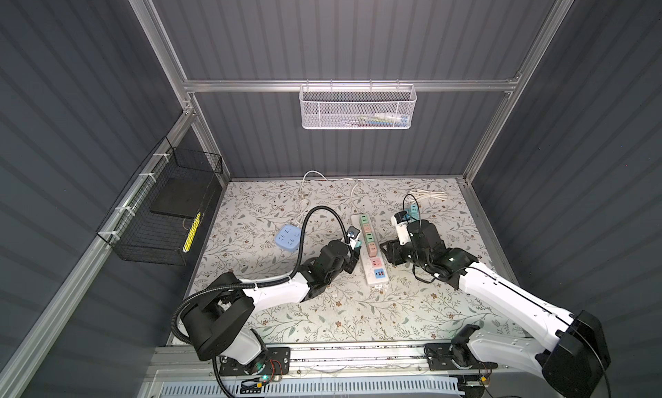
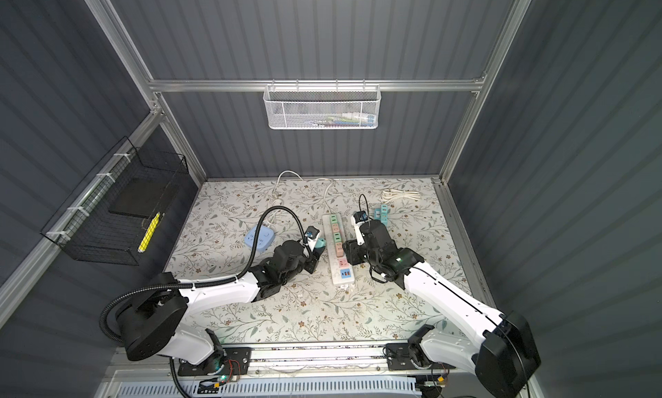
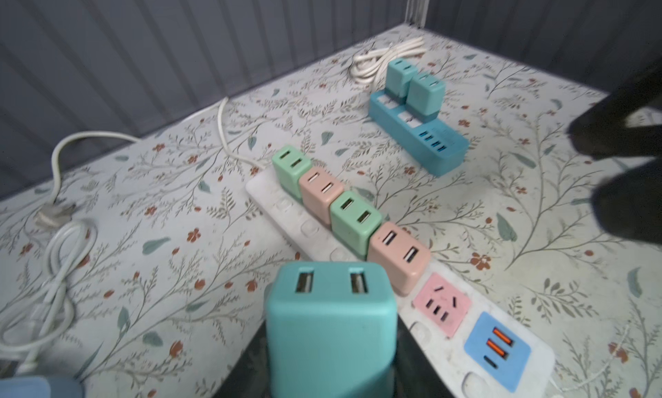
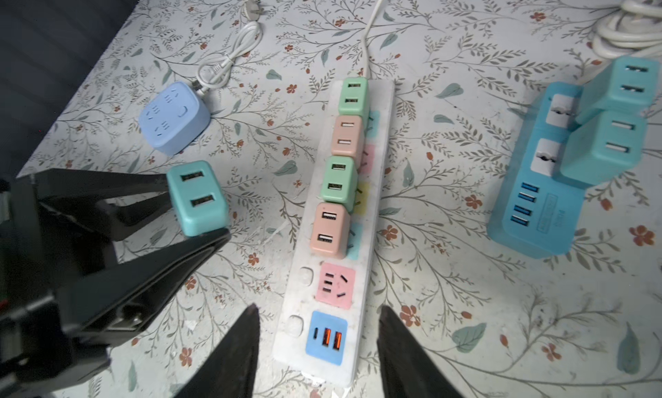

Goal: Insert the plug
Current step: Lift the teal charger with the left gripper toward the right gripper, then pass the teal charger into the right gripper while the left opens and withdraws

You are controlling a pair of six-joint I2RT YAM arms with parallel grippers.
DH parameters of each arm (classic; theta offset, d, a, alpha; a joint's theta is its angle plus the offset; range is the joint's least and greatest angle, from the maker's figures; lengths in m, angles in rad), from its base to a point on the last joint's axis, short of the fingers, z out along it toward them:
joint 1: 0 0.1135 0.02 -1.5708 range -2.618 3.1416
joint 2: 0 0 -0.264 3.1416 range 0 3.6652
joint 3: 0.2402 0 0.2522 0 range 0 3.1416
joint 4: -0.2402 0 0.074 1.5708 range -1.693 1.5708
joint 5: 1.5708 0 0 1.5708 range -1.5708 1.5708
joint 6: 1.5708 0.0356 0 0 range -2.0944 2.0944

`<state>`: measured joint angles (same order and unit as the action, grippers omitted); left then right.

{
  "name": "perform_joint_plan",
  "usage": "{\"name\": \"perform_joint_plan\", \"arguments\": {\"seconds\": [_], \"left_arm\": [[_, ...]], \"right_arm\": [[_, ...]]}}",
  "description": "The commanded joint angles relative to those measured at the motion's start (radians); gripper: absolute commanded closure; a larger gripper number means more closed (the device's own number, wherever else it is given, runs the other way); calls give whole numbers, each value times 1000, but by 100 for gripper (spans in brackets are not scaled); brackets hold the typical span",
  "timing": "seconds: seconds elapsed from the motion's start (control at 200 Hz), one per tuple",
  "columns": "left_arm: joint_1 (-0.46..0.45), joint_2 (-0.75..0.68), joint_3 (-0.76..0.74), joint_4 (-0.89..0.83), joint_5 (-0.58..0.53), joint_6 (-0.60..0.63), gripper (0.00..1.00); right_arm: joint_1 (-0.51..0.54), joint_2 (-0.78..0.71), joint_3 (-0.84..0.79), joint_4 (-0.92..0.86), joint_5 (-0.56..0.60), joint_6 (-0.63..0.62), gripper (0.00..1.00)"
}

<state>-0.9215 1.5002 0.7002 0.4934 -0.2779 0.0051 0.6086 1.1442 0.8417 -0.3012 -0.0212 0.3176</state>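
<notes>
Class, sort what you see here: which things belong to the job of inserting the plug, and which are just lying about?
In the job:
- teal plug, held in the left gripper
- white strip
- its free pink socket
- right gripper, open to the right of the strip

Lying about:
- blue cube socket
- blue strip
- coiled cable
- white basket
- black basket

Dark ribbed walls [image 1: 358, 31] enclose a floral surface [image 1: 322, 306]. Beyond the jaws hangs a white mesh basket [image 1: 358, 109]; left of them, a black wire basket [image 1: 150, 249].
</notes>
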Motion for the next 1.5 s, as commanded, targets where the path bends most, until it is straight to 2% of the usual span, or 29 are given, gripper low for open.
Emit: {"name": "perform_joint_plan", "arguments": {"seconds": [0.0, 0.24, 0.465, 0.765, 1.026, 1.171, 1.211, 1.431, 1.496], "left_arm": [[-23, -17, -37, 202, 91, 104, 75], [-75, -42, -45, 162, 101, 149, 75], [-78, -62, -38, 146, 91, 148, 75], [-77, -66, -29, 124, 98, 139, 70], [-79, -62, -21, 112, 90, 133, 66], [-80, -76, -19, 86, 61, 119, 50], [-80, -86, -23, 83, 50, 110, 45], [-80, -182, -60, 46, 18, 67, 38], [-79, -229, -88, 40, -22, 27, 37]], "right_arm": [[-23, -6, 51, -64, -108, 2, 47], [-35, 56, 119, -39, -357, -12, 46], [-35, 122, 141, -24, -410, -5, 47], [-34, 150, 111, 8, -445, 14, 61], [-35, 163, 102, 36, -449, 11, 72], [-33, 158, 100, 43, -434, 5, 74], [-34, 154, 99, 43, -420, 3, 75], [-33, 124, 89, 28, -325, -11, 76], [-33, 116, 82, 11, -225, -24, 75]]}}
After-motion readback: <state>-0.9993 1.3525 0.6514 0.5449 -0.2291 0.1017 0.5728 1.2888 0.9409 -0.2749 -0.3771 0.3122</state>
